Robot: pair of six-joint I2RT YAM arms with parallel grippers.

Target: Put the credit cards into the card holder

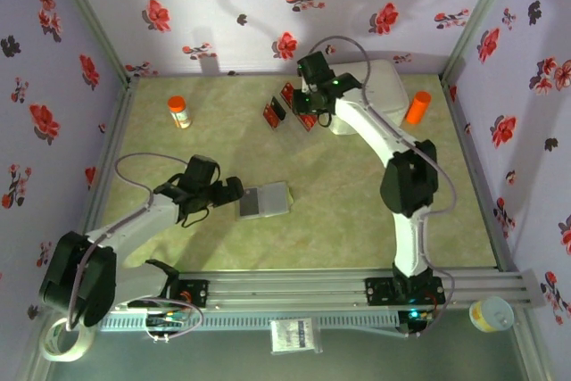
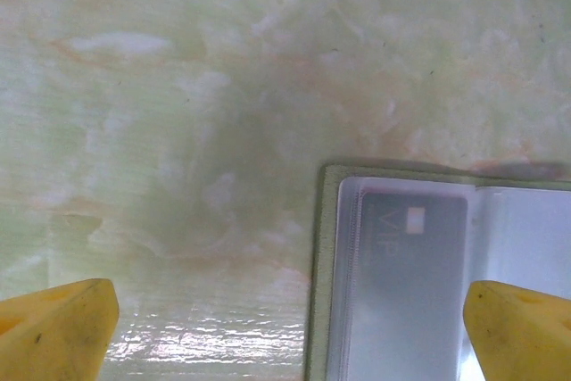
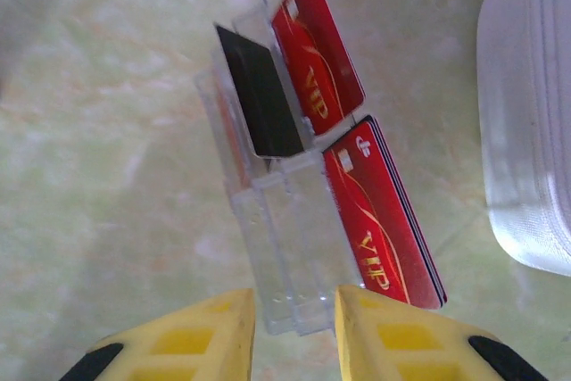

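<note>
Overhead, two pincers over a pale green tabletop [image 1: 357, 220].
Near centre, the left pincer [image 1: 234, 192] stands wide open at the left edge of the card holder [image 1: 265, 201], which lies unfolded, grey side up. Farther off, the right pincer [image 3: 294, 327] holds narrow jaws above a clear stand [image 3: 277, 220] carrying red credit cards [image 3: 375, 220].

Three walls [image 1: 223, 6] papered pale lilac with red and dark flowers close in the table [image 1: 339, 229], with a grey post [image 1: 89, 15] in each back corner. Its top is pale green, marbled cream and orange, with patches of white glare [image 2: 178, 341]. A metal rail [image 1: 294, 287] runs along the near edge
</note>
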